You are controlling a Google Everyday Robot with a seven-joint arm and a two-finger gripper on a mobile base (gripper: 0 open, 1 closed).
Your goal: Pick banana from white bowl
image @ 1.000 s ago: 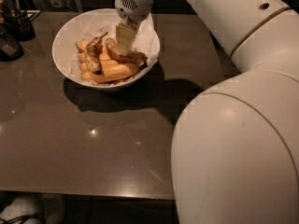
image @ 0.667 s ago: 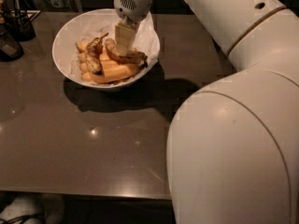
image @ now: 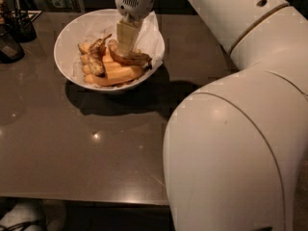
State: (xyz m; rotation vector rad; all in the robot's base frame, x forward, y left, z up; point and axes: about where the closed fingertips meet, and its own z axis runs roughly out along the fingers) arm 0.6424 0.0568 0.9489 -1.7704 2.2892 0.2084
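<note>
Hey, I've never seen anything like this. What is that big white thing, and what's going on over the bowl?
The big white shapes are one robot arm, seen close up by a single camera that looks down on a dark table. Where that camera is mounted is not known. The arm ends in a grasping tool, which reaches down into a white bowl lined with crumpled paper. The tool comes down at a curved, brown-mottled banana that lies on top of smoother orange-yellow bananas, next to a shrivelled dark one. The tool is opening and is not gripping the banana. Dark containers stand at the table's left edge.
</note>
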